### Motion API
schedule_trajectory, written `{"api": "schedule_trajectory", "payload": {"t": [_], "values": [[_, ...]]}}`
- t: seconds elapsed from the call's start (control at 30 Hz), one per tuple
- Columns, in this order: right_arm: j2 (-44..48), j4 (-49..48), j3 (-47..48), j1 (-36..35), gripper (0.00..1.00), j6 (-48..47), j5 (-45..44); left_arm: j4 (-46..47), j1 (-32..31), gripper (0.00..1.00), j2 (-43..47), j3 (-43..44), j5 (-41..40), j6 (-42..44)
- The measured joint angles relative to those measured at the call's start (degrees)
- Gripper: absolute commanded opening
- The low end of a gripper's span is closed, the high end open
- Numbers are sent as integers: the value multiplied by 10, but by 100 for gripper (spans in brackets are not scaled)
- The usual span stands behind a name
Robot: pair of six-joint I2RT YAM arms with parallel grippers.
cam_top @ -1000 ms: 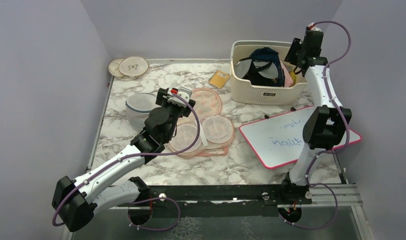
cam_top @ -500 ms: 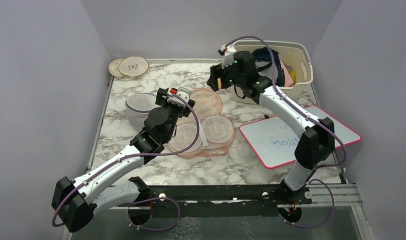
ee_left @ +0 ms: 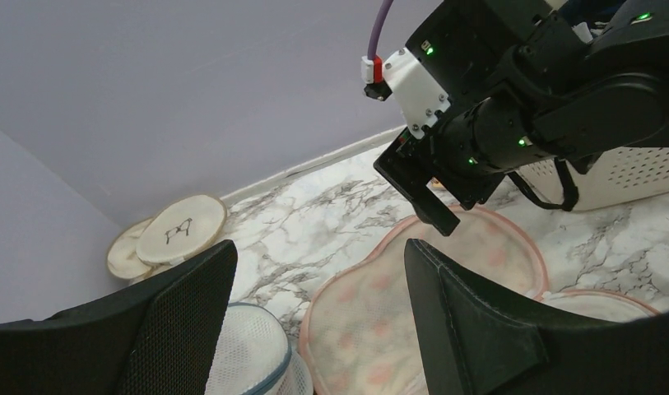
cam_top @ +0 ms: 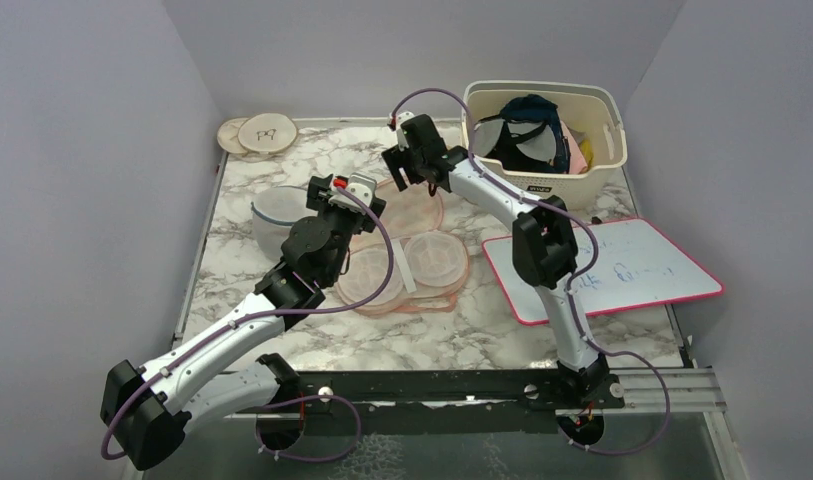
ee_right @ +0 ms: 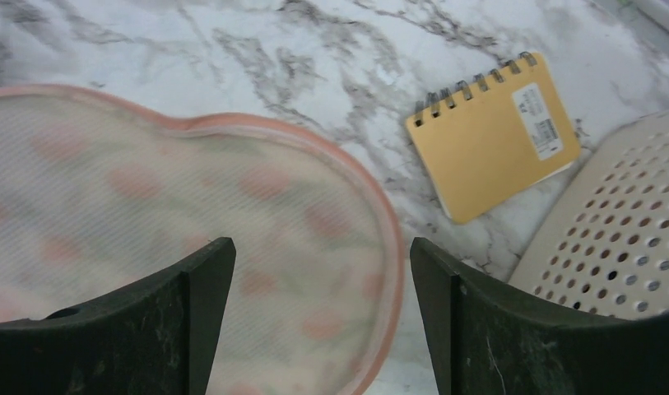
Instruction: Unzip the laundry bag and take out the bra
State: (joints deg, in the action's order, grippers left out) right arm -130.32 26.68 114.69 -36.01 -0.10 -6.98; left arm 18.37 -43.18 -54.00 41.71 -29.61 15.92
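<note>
Right gripper (cam_top: 400,175) has swung away from the basket (cam_top: 582,188) and now hangs, fingers apart and empty, over the laundry bag (cam_top: 422,212) mid-tabletop, toward the far edge. Left gripper (cam_top: 347,195), also spread, grips nothing. Dark clothing (cam_top: 527,120) lies in the basket at the far right corner. Left wrist view: the white mesh dome (ee_left: 248,354) sits just left of the bag. Right wrist view: a yellow notebook (ee_right: 494,132) lies between bag and basket.
</note>
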Motion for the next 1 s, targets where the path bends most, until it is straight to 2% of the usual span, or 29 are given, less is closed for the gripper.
{"api": "schedule_trajectory", "payload": {"t": [0.13, 0.27, 0.53, 0.83, 1.0], "values": [[-56, 20, 63, 0, 67, -26, -70, 0, 3, 68, 0, 0, 0, -1], [-98, 40, 117, 1, 67, -43, -108, 0, 8, 68, 0, 0, 1, -3], [-84, 60, 76, 0, 70, -45, -103, 0, 21, 68, -4, 0, 16, -17], [14, 100, 43, -25, 74, -11, -35, 0, 26, 69, -10, 0, 24, -24], [148, 93, -18, -32, 79, 13, -5, 1, 28, 83, -12, 0, 24, -24]]}}
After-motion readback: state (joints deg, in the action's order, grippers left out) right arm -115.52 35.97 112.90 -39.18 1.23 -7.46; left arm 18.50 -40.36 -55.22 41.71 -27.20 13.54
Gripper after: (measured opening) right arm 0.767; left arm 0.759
